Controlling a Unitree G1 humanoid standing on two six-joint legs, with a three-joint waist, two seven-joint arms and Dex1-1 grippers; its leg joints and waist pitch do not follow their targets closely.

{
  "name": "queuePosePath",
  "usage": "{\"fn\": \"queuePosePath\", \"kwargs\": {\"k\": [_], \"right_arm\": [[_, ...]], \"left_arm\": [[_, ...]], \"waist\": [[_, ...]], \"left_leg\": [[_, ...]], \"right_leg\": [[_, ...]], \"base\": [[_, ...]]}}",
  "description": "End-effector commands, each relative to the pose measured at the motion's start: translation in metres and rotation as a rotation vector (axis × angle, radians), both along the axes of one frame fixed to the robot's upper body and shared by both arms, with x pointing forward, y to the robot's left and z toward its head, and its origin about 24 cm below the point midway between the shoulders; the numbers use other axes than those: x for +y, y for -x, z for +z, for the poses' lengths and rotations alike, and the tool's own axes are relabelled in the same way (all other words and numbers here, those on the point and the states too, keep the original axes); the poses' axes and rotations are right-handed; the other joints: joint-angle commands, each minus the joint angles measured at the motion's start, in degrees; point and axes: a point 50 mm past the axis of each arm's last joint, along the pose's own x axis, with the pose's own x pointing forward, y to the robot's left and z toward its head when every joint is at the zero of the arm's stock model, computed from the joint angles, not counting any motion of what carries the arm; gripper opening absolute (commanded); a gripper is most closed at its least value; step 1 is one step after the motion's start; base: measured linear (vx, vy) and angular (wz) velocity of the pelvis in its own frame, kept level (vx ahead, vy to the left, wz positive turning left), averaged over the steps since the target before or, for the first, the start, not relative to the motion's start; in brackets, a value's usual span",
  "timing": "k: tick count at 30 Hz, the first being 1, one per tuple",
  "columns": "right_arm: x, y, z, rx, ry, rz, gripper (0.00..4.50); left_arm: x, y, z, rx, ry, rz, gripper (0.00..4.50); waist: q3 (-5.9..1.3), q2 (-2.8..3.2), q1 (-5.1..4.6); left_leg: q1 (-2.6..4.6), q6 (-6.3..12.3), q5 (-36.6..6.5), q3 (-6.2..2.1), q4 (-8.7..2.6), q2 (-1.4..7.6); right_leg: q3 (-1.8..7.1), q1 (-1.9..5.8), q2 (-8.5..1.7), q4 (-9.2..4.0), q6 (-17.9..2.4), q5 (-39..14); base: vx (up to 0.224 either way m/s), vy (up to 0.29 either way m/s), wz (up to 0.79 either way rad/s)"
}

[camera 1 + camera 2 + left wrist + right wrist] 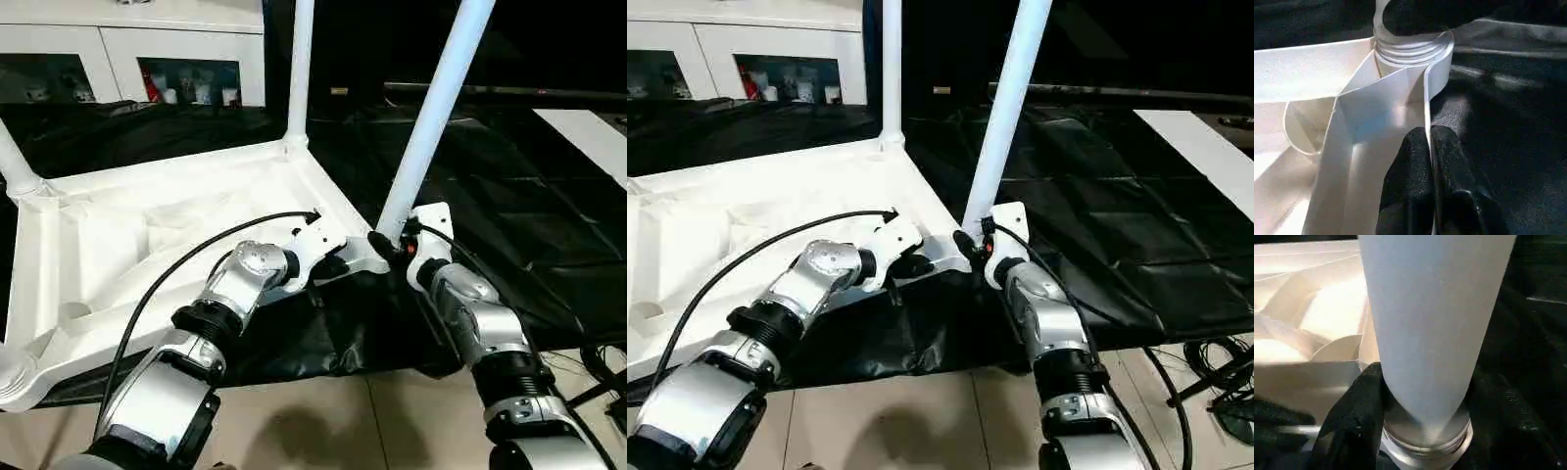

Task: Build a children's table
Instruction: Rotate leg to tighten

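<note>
Right wrist view: leg point(1425, 333) rose between my right gripper point(392, 242) fingers, clasped near base
Socket: directly beneath
Left gripper point(1431, 161): pinched tabletop point(147, 225) rim

The white plastic tabletop point(167, 235) lies upside down on black sheeting, its ribbed underside facing up. Three white tapered legs stand in corner sockets: one at the far corner point(300, 69), one at the left corner point(14, 162), and one leaning at the near right corner point(431, 117). The nearest left socket point(14, 374) holds no leg.
</note>
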Motion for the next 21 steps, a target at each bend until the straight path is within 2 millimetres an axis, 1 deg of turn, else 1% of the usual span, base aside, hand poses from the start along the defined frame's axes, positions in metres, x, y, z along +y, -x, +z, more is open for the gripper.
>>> {"fn": "queuePosePath", "kwargs": {"k": [1,2,3,4,5,6,7,8,9,10,12,13,14,15,16,17,19,20,21], "right_arm": [[0.035,0.012,0.000,0.013,-0.048,0.282,2.80],[0.030,0.014,0.001,0.009,-0.024,0.327,2.94],[0.023,0.017,0.002,0.004,0.017,0.384,3.10],[0.023,0.017,0.002,0.004,0.017,0.384,3.19],[0.014,0.019,0.004,-0.003,0.050,0.417,3.24],[0.011,0.020,0.005,-0.005,0.058,0.423,3.24],[-0.001,0.020,0.008,-0.013,0.087,0.435,3.24],[-0.005,0.019,0.010,-0.018,0.093,0.439,3.24],[-0.007,0.019,0.010,-0.020,0.095,0.441,3.24],[-0.007,0.019,0.010,-0.020,0.095,0.441,3.24],[-0.013,0.020,0.013,-0.024,0.092,0.483,3.24],[-0.013,0.020,0.014,-0.025,0.094,0.491,3.24],[-0.014,0.020,0.014,-0.026,0.095,0.493,3.24],[-0.014,0.020,0.014,-0.026,0.096,0.494,2.96],[-0.013,0.022,0.013,-0.019,0.093,0.517,2.89],[-0.013,0.022,0.012,-0.016,0.094,0.527,2.84],[-0.011,0.025,0.009,-0.001,0.092,0.556,2.84],[-0.010,0.027,0.008,0.007,0.097,0.577,2.71],[-0.009,0.029,0.006,0.013,0.101,0.595,2.57]], "left_arm": [[-0.005,0.004,-0.004,0.018,-0.029,-0.047,0.00],[-0.001,0.004,-0.005,0.027,-0.037,-0.060,0.00],[0.004,0.006,-0.005,0.042,-0.045,-0.088,0.00],[0.004,0.006,-0.005,0.042,-0.045,-0.088,0.00],[0.009,0.008,-0.005,0.058,-0.050,-0.121,0.00],[0.011,0.009,-0.005,0.064,-0.052,-0.132,0.00],[0.019,0.012,-0.005,0.093,-0.049,-0.178,0.00],[0.023,0.015,-0.006,0.113,-0.046,-0.208,0.00],[0.025,0.017,-0.006,0.124,-0.044,-0.225,0.00],[0.025,0.017,-0.006,0.124,-0.044,-0.225,0.00],[0.037,0.024,-0.006,0.181,-0.011,-0.290,0.00],[0.040,0.025,-0.005,0.196,-0.004,-0.297,0.00],[0.041,0.026,-0.005,0.201,-0.002,-0.299,0.00],[0.042,0.026,-0.005,0.203,-0.002,-0.299,0.00],[0.047,0.028,-0.005,0.217,-0.003,-0.307,0.00],[0.048,0.028,-0.005,0.218,-0.003,-0.308,0.00],[0.050,0.029,-0.004,0.219,-0.002,-0.309,0.00],[0.051,0.030,-0.004,0.220,-0.002,-0.309,0.00],[0.053,0.031,-0.004,0.223,-0.002,-0.309,0.00]], "waist": [[-2.94,-0.11,0.20],[-2.93,-0.15,0.26],[-3.10,-0.10,0.40],[-3.30,-0.16,0.46],[-3.38,-0.07,0.51],[-3.43,-0.11,0.62],[-3.38,-0.07,0.64],[-3.38,-0.10,0.67],[-3.43,-0.08,0.50],[-3.44,0.08,0.47],[-3.41,0.05,0.42],[-3.35,0.19,0.53],[-3.33,0.22,0.52],[-3.23,0.23,0.58],[-3.23,0.31,0.74],[-3.17,-0.19,0.71],[-3.08,0.07,0.82],[-3.13,0.09,0.84],[-3.15,-0.20,0.78]], "left_leg": [[0.58,1.36,-13.12,-1.40,-4.20,2.19],[0.45,1.64,-12.45,-1.42,-4.21,2.15],[0.43,2.08,-11.02,-1.35,-4.03,2.16],[0.23,2.78,-9.05,-1.23,-3.81,2.16],[0.26,3.11,-8.10,-1.19,-3.77,2.21],[0.15,3.62,-6.85,-1.22,-3.70,2.19],[0.25,4.14,-6.43,-1.07,-3.62,2.18],[0.22,4.18,-6.39,-1.20,-3.68,2.26],[0.22,4.58,-6.54,-1.05,-3.58,2.21],[0.28,4.57,-6.57,-1.06,-3.57,2.32],[0.36,4.39,-7.04,-1.03,-3.61,2.37],[0.47,4.18,-7.47,-0.99,-3.65,2.51],[0.50,4.09,-7.62,-0.94,-3.66,2.54],[0.55,3.71,-7.89,-0.89,-3.75,2.59],[0.66,3.21,-8.54,-0.89,-3.77,2.67],[0.59,3.00,-8.87,-0.82,-3.80,2.56],[0.56,2.59,-9.43,-0.90,-3.87,2.61],[0.64,2.42,-9.32,-0.92,-3.88,2.63],[0.57,2.43,-8.95,-0.89,-3.86,2.59]], "right_leg": [[2.66,1.46,-4.96,-5.02,-10.93,-13.38],[2.59,1.60,-4.92,-4.95,-11.11,-12.67],[2.58,1.74,-4.89,-4.72,-11.64,-10.46],[2.65,1.93,-4.82,-4.24,-12.32,-6.65],[2.65,1.88,-4.84,-3.98,-12.84,-4.79],[2.51,2.11,-4.73,-3.71,-13.50,-2.31],[2.61,1.98,-4.75,-3.57,-14.21,-0.62],[2.51,2.13,-4.80,-3.48,-14.50,-0.46],[2.56,2.07,-4.72,-3.42,-15.14,-0.02],[2.53,1.99,-4.80,-3.38,-15.65,0.17],[2.51,1.90,-4.77,-3.37,-16.07,-0.34],[2.52,1.86,-4.83,-3.42,-16.30,-0.91],[2.53,1.79,-4.71,-3.42,-16.35,-1.04],[2.49,1.72,-4.62,-3.43,-16.32,-1.45],[2.49,1.68,-4.71,-3.40,-16.27,-2.15],[2.49,1.71,-4.64,-3.55,-15.91,-3.13],[2.54,1.65,-4.84,-3.66,-15.43,-4.87],[2.54,1.63,-4.83,-3.63,-15.32,-4.86],[2.55,1.67,-4.74,-3.58,-15.19,-4.34]], "base": [[0.000,0.000,0.00],[0.000,0.000,0.00],[0.000,0.000,0.00],[0.000,0.000,0.00],[0.000,0.000,0.00],[0.000,0.000,0.00],[0.000,0.000,0.00],[0.000,0.000,0.00],[0.000,0.000,0.00],[0.000,0.000,0.00],[0.000,0.000,0.00],[0.000,0.000,0.00],[0.000,0.000,0.00],[0.000,0.000,0.00],[0.000,0.000,0.00],[0.000,0.000,0.00],[0.000,0.000,0.00],[0.000,0.000,0.00],[0.000,0.000,0.00]]}}
